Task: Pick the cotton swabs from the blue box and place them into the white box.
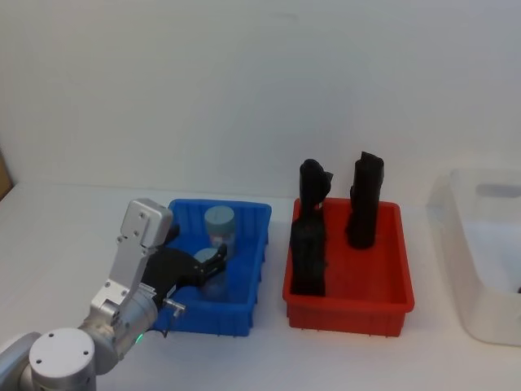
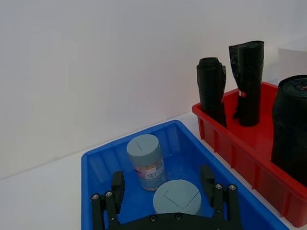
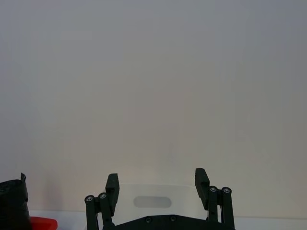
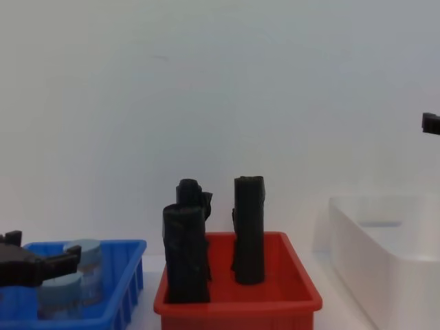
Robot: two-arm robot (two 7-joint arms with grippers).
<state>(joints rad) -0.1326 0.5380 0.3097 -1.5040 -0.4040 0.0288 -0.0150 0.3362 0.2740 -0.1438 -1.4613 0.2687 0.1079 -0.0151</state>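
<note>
While the left tool (image 2: 162,178) straddles one cotton swabs tub (image 2: 177,197) in the blue box (image 2: 88,165), open, the right tool (image 3: 156,178) hangs open.

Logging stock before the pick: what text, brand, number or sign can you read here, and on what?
Nothing is readable enough to quote.
The farther cotton swabs tub: printed label band with small coloured marks, too small to read.
One black roll: small red-and-white tag, blurred.
No markings seen on the blue box, red bin or white box.
</note>
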